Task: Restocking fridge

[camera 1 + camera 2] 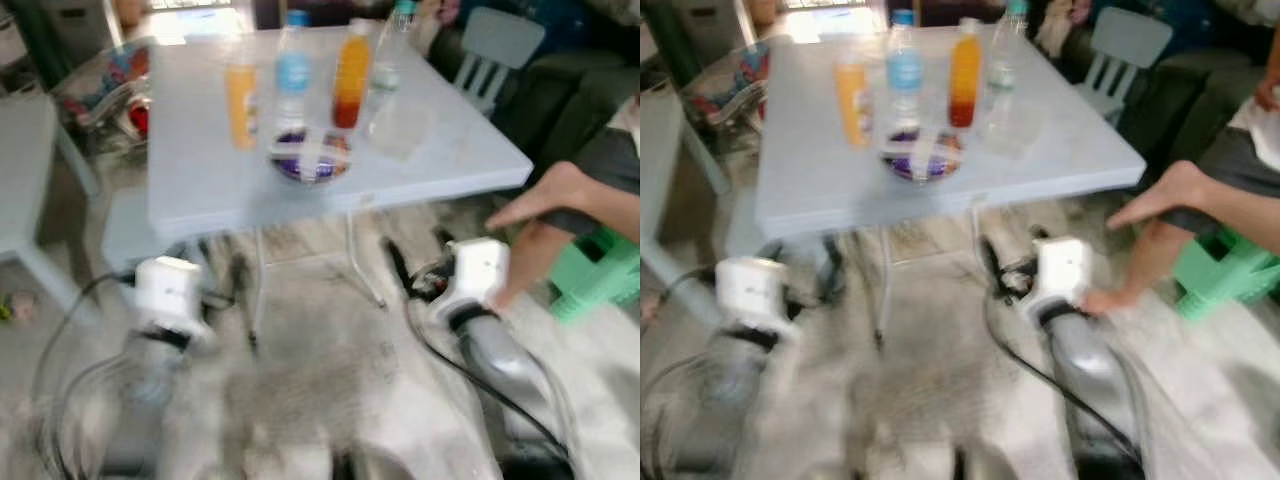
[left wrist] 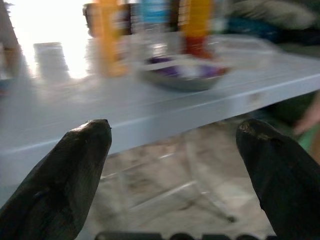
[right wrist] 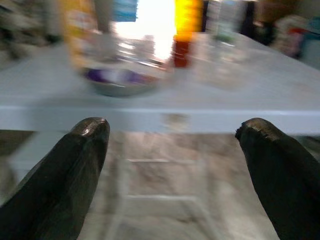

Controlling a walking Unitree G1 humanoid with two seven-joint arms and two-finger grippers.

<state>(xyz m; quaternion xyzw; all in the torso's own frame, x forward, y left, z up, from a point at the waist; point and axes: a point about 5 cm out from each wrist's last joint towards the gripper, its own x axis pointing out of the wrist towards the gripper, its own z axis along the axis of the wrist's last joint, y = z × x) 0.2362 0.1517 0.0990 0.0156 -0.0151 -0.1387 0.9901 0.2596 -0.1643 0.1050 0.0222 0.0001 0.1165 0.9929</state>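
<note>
Bottles [image 1: 351,72] wait mid-table [image 1: 200,190] behind the bowl [image 1: 310,155], both grippers [image 2: 172,145] [image 3: 172,140] spread wide and empty in front of the near edge — approach step, next lift and reach.

Silver arms, white wrist blocks, black cables, black fingers [image 2: 75,175]

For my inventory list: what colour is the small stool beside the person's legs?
The stool is light green, clearest in the left eye view.
</note>
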